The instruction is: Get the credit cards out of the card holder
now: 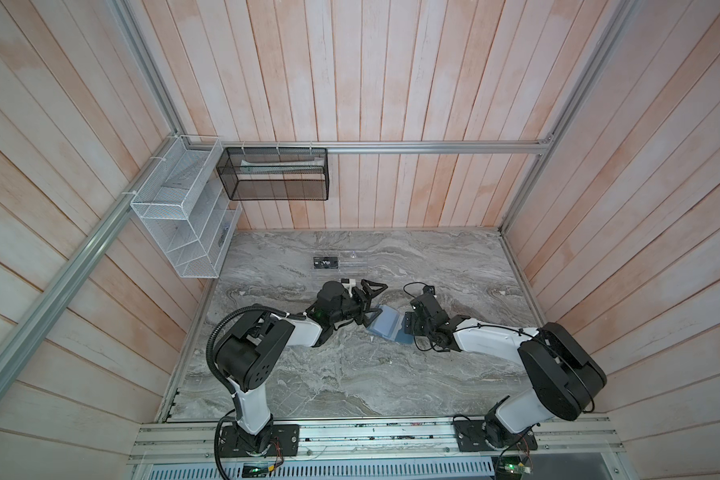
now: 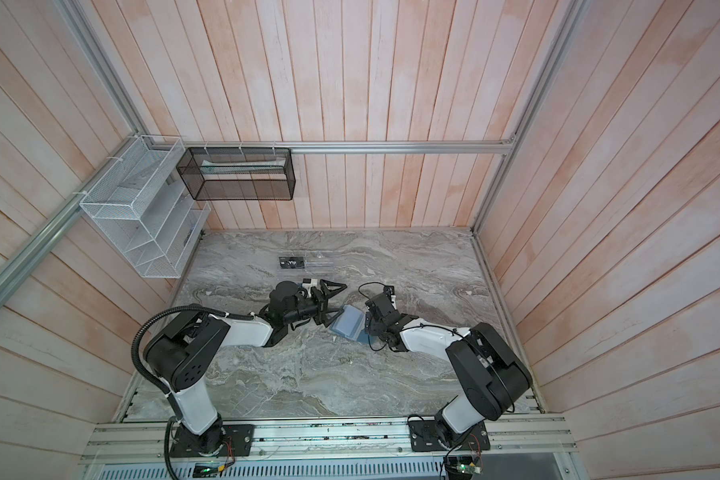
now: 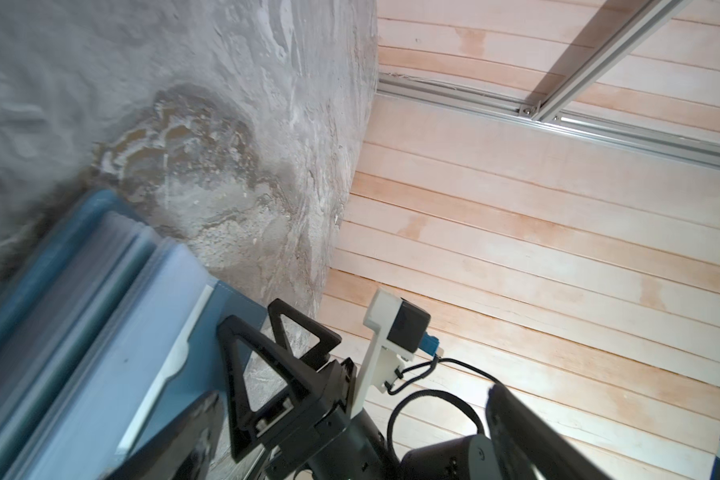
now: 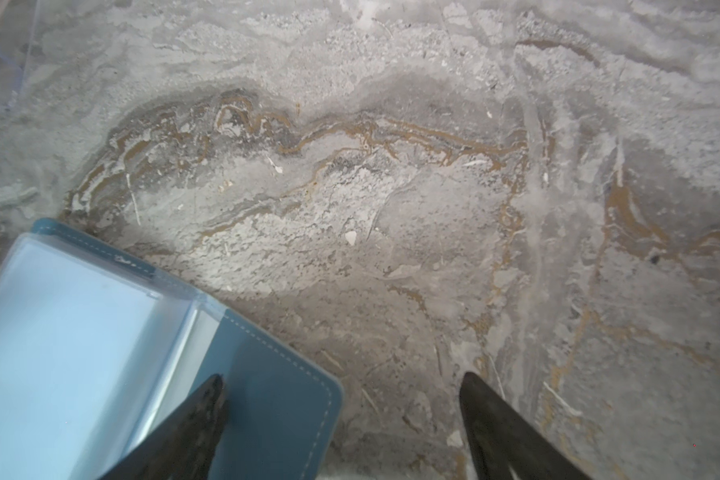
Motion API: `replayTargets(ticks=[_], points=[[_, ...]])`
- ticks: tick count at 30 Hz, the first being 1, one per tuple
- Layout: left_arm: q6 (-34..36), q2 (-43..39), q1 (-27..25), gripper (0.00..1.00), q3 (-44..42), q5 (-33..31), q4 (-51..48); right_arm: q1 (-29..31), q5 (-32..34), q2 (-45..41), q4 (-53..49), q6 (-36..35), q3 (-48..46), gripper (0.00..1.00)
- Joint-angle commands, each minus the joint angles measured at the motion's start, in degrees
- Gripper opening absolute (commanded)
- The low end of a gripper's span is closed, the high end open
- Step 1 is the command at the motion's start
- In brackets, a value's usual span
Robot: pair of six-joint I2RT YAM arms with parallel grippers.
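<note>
The card holder (image 1: 385, 326) (image 2: 350, 322) lies opened out on the marble table, slate-blue cover down and pale clear sleeves up. The credit cards are hidden; I cannot make any out in the sleeves (image 4: 59, 332). My left gripper (image 1: 382, 297) (image 3: 352, 390) stands wide open at the holder's left side, one finger (image 3: 184, 436) over its edge. My right gripper (image 1: 406, 326) (image 4: 341, 376) is open and straddles the holder's right corner: one finger (image 4: 200, 415) is on the blue cover (image 4: 275, 395), the other is over bare table. Neither holds anything.
A clear acrylic rack (image 1: 350, 266) (image 2: 316, 264) with a black "Vip" card (image 1: 327, 263) stands just behind the left gripper. A white wire basket (image 1: 179, 216) and a black mesh basket (image 1: 275, 174) hang on the walls. Wooden walls close in the table on three sides.
</note>
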Motion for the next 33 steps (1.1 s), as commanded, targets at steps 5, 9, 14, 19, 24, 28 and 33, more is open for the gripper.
replayTargets(ticks=[5, 9, 14, 19, 24, 28, 33], points=[[-2.7, 6.9, -1.4, 1.00, 3.2, 1.1, 3.8, -0.2, -2.3, -1.2, 2.3, -0.4, -1.6, 0.89], [-4.9, 10.1, -2.3, 1.00, 2.1, 0.8, 7.7, -0.2, -3.6, -3.1, 2.2, -0.1, -1.8, 0.89], [-5.9, 11.3, -4.2, 1.00, 1.4, -0.3, 8.7, -0.5, -4.0, -5.4, 1.5, 0.7, -2.0, 0.89], [-8.2, 12.0, -6.1, 1.00, 0.8, -1.6, 10.5, -0.8, -4.4, -5.3, 0.8, 0.6, -2.2, 0.89], [-9.8, 13.1, -7.7, 1.00, 0.3, -3.1, 11.2, -1.0, -5.7, -6.9, 1.3, 1.5, -4.0, 0.89], [-11.3, 14.6, -8.7, 1.00, 0.2, -4.0, 12.7, -1.7, -7.2, -10.2, 1.4, 2.3, -5.6, 0.89], [-11.7, 15.3, -9.1, 1.00, -0.3, -5.5, 12.1, -4.8, -12.2, -16.6, 1.1, 2.6, -8.3, 0.87]])
